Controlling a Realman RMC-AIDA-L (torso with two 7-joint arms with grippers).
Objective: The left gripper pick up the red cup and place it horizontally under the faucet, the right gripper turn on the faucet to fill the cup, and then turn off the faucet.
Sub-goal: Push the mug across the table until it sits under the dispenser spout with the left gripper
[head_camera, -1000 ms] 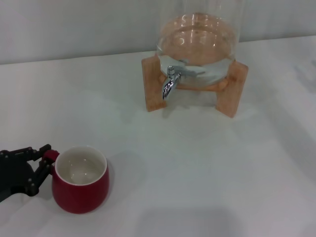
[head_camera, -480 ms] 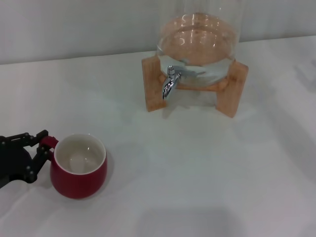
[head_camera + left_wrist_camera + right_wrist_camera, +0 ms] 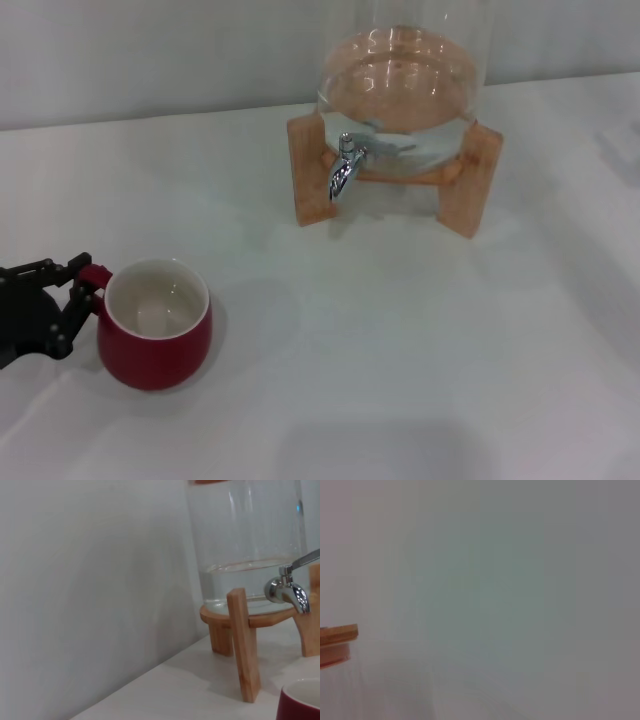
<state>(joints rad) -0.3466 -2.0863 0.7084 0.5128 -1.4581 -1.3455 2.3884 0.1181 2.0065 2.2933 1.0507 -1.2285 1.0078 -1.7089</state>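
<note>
In the head view the red cup (image 3: 155,328) is upright at the near left, its white inside showing. My left gripper (image 3: 80,298), a black claw coming in from the left edge, is shut on the cup's small red handle. The faucet (image 3: 345,165) is a chrome spigot on the clear glass dispenser (image 3: 405,85), far back and to the right of the cup. In the left wrist view the faucet (image 3: 287,587) shows close to the edge and the cup's rim (image 3: 301,700) sits in a corner. The right gripper is out of view.
The dispenser holds water and rests on a wooden stand (image 3: 310,175) with legs on either side of the faucet. White tabletop (image 3: 400,340) stretches between the cup and the stand. The right wrist view shows only a wooden edge (image 3: 339,634) against a pale surface.
The cup and my left gripper have moved together, upward and slightly left in the head view, with the grip on the handle unchanged. The dispenser has stayed still.
</note>
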